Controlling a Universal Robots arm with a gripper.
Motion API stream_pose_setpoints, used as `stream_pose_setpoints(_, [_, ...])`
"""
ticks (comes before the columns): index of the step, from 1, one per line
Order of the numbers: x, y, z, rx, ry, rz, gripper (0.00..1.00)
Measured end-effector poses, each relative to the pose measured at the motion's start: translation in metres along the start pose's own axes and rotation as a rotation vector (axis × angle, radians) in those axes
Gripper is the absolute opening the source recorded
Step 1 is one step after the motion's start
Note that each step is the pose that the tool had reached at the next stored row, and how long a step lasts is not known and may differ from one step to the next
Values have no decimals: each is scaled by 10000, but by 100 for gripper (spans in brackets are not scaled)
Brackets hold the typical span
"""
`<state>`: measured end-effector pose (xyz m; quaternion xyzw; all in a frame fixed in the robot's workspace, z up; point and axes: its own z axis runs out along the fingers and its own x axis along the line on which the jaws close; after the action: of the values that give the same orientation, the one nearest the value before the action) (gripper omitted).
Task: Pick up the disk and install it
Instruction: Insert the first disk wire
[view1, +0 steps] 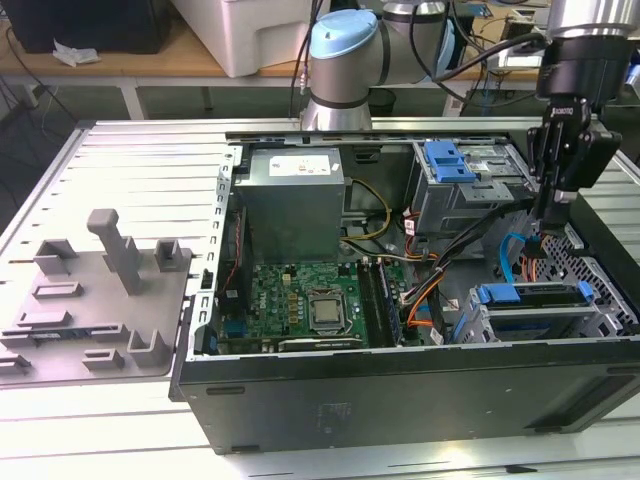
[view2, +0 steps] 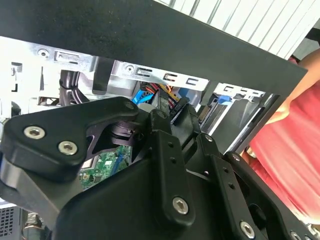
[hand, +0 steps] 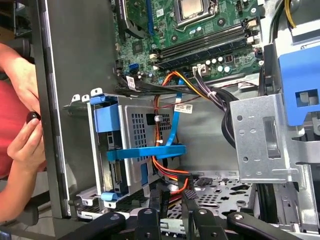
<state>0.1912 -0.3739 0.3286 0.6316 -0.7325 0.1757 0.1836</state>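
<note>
The disk sits inside the lower grey cage (view1: 590, 322) at the case's front corner on the exterior view's right. Its blue carrier bracket (view1: 512, 293) shows along the cage's top. In the first wrist view a blue cable (hand: 145, 152) crosses the perforated cage (hand: 131, 131). My gripper (view1: 549, 222) hangs just above and behind that cage and touches nothing. Its black fingertips (hand: 155, 199) stand a small gap apart, with orange cables showing between them. The gripper's black linkage (view2: 165, 165) fills the second wrist view.
The open computer case (view1: 400, 390) lies on a slatted table. It holds a power-supply box (view1: 295, 195), a motherboard (view1: 300, 305), an upper drive cage with a blue latch (view1: 450, 160) and loose cables (view1: 425, 300). A grey fixture tray (view1: 95, 300) lies beside it. A person's hands (hand: 22, 135) are at the case wall.
</note>
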Motion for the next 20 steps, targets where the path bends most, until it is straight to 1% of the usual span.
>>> stream_pose_setpoints(2, [-2,1,4,-90,2,156,31])
stream_pose_setpoints(4, [-4,-3,5,-337,15,597,31])
stream_pose_setpoints(6, [-5,-10,6,-419,19,740,31])
stream_pose_setpoints(8, [-8,-30,6,-540,26,955,31])
stream_pose_setpoints(11, [-14,-66,5,-618,30,1093,31])
stream_pose_setpoints(14, [-16,-74,6,-688,33,1218,31])
stream_pose_setpoints(16, [-17,-78,8,-704,33,1247,31])
stream_pose_setpoints(20, [-20,-90,10,-708,41,1247,31])
